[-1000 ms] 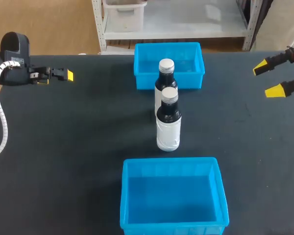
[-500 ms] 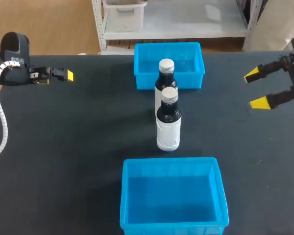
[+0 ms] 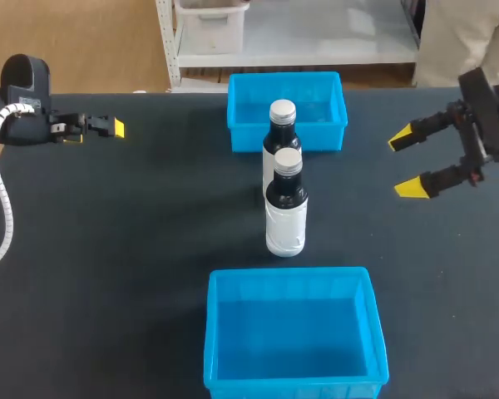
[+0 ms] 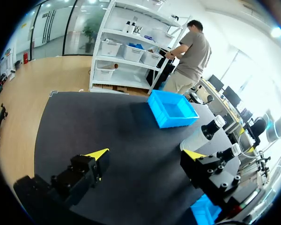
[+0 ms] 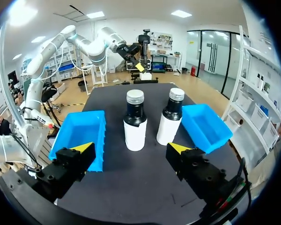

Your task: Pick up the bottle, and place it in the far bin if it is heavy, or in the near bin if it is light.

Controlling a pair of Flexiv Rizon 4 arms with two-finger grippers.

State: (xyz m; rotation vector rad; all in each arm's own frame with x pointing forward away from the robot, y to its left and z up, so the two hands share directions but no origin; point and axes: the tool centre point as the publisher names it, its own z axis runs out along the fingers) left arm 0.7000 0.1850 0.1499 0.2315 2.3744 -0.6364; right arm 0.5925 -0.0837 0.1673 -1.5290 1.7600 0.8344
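Note:
Two dark bottles with white labels and silver caps stand in line mid-table: the near bottle and the far bottle. The far blue bin lies behind them and the near blue bin in front. My right gripper hangs open to the right of the bottles, pointing at them, well apart from both. My left gripper stands open at the far left, holding nothing; both bottles show beyond it.
Both bins look empty. Bare black tabletop stretches on either side of the bottles. The gap between the two bottles is narrow, and the far bottle stands close against the far bin's front wall.
My right arm has come in leftward and slightly down toward the bottles, its fingers staying open. The left arm, the bottles and the bins have not moved.

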